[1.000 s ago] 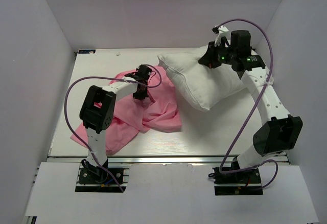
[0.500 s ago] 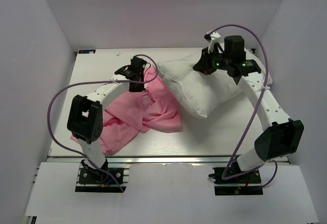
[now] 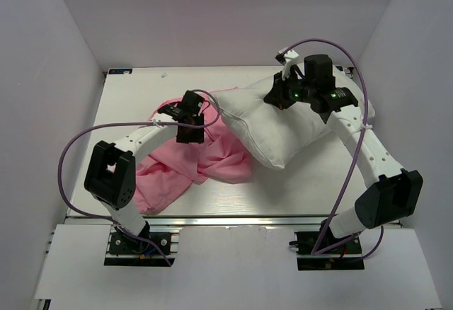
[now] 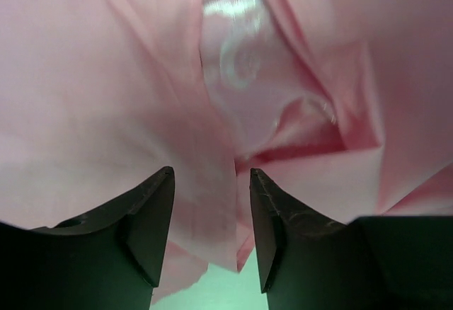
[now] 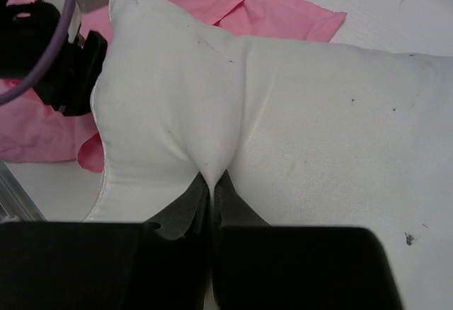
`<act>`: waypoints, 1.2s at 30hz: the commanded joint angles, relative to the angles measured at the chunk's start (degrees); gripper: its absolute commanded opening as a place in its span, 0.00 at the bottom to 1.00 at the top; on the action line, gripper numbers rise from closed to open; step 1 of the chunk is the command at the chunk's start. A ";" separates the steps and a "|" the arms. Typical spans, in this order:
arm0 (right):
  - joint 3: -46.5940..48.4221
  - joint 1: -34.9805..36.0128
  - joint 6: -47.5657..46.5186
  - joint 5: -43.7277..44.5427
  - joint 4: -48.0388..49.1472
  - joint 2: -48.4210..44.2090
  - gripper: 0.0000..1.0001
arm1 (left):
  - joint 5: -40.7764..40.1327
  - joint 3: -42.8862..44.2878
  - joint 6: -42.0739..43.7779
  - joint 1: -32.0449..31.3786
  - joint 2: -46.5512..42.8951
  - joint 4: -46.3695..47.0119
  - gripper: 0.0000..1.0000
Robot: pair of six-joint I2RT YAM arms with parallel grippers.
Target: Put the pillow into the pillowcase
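The left arm (image 3: 141, 140) stretched from the near left corner toward the tabletop's middle, wrist tipped downward, and the left gripper (image 4: 209, 232) had its fingers parted. The right arm (image 3: 364, 147) arched from the near right corner toward the far edge, with the right gripper (image 5: 211, 197) pinched tight on a fold of the pillow (image 5: 297, 112).

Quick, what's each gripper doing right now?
Left gripper: open, jaws astride a fold of shiny pink satin pillowcase.
Right gripper: closed on plump white rectangular pillow.

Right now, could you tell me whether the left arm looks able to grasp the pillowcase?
Probably yes: the left gripper hangs open over the pillowcase, a fold lying between its fingers, and nothing covers it there.
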 commanded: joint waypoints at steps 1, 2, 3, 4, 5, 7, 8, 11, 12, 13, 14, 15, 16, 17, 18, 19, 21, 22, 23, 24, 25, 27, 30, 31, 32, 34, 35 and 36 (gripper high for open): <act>-0.33 0.03 -0.87 0.56 5.08 -4.09 0.00 | 0.16 -1.64 -1.32 -2.28 -4.55 -2.01 0.57; -0.59 -0.06 -0.69 0.56 5.08 -4.26 0.00 | -0.10 -2.16 -1.58 -2.64 -4.55 -2.01 0.57; -0.86 0.03 -0.69 0.56 5.08 -4.44 0.00 | -0.28 -3.12 -1.93 -2.81 -4.46 -1.49 0.58; -1.12 -0.06 -0.60 0.56 5.08 -4.53 0.00 | -0.63 -3.66 -2.19 -3.25 -4.29 -1.22 0.58; -1.65 -0.06 -0.69 0.56 5.16 -4.79 0.00 | -0.81 -4.10 -2.37 -3.34 -4.11 -0.87 0.58; -1.91 0.03 -0.51 0.47 5.16 -5.06 0.00 | -2.12 -4.80 -2.90 -3.61 -2.89 0.19 0.58; -2.18 0.03 -0.51 0.39 5.16 -5.23 0.00 | -2.56 -4.80 -3.07 -3.69 -2.36 0.71 0.58; -2.62 0.03 -0.51 0.21 5.08 -5.67 0.00 | -4.49 -3.32 -3.34 -3.69 0.36 0.80 0.58; -2.79 0.03 -0.51 0.21 5.08 -5.67 0.00 | -5.02 -2.79 -3.25 -3.61 1.07 0.46 0.58; -2.88 0.03 -0.60 0.30 5.16 -5.76 0.00 | -5.55 -1.56 -3.08 -3.69 2.38 0.19 0.59; -3.06 -0.06 -0.78 0.39 5.25 -5.93 0.00 | -6.60 -0.94 -2.90 -3.69 3.00 -0.07 0.59; -3.32 0.03 -0.69 0.39 5.34 -6.02 0.00 | -7.13 -0.50 -2.29 -3.69 3.53 -0.16 0.59; -3.41 0.03 -0.69 0.39 5.34 -6.20 0.00 | -7.57 -0.06 -1.94 -3.69 4.58 -0.25 0.59; -3.58 0.03 -0.60 0.39 5.43 -6.37 0.00 | -7.93 0.72 -1.67 -3.69 5.29 -0.34 0.59; -4.02 0.03 -0.51 0.39 5.60 -6.46 0.00 | -8.54 0.99 -1.06 -3.69 5.73 -0.34 0.59; -4.20 0.03 -0.51 0.39 5.78 -6.55 0.00 | -8.72 1.34 -0.71 -3.69 6.86 -0.25 0.59; -4.55 0.03 -0.34 0.47 5.87 -6.73 0.00 | -9.42 3.01 0.08 -3.69 8.01 -0.60 0.59; -4.55 0.03 -0.34 0.56 5.87 -6.64 0.00 | -9.77 3.54 0.09 -3.69 9.32 -0.86 0.59; -4.64 0.03 -0.34 0.82 5.87 -6.81 0.00 | -10.04 4.24 0.18 -3.69 9.77 -1.65 0.59; -4.64 -0.06 -0.51 0.91 5.87 -6.81 0.00 | -10.65 4.42 0.44 -3.69 10.30 -2.27 0.59; -4.64 -0.06 -0.60 1.00 5.78 -6.90 0.00 | -11.00 4.25 0.44 -3.69 10.48 -2.62 0.59; -4.81 -0.23 -0.95 1.35 5.87 -7.08 0.00 | -12.14 1.89 0.61 -3.69 9.52 -2.71 0.59; -4.99 -0.50 -0.78 1.09 5.96 -7.08 0.00 | -13.29 -2.15 0.79 -3.69 7.23 -2.01 0.59; -4.99 -0.50 -0.69 1.09 6.04 -6.99 0.00 | -13.64 -2.95 0.79 -3.69 6.96 -2.01 0.58; -4.99 -0.50 -0.52 0.83 6.04 -6.90 0.00 | -13.73 -3.57 0.88 -3.69 6.79 -1.92 0.57; -4.73 -0.59 -0.25 0.48 6.13 -6.55 0.00 | -14.17 -4.89 0.79 -3.69 6.52 -1.75 0.52; -4.55 -0.50 -0.25 0.39 6.04 -6.46 0.00 | -14.26 -5.07 0.70 -3.69 6.52 -1.75 0.50; -4.46 -0.50 -0.25 0.39 6.04 -6.38 0.00 | -14.34 -5.07 0.36 -3.69 6.44 -1.83 0.47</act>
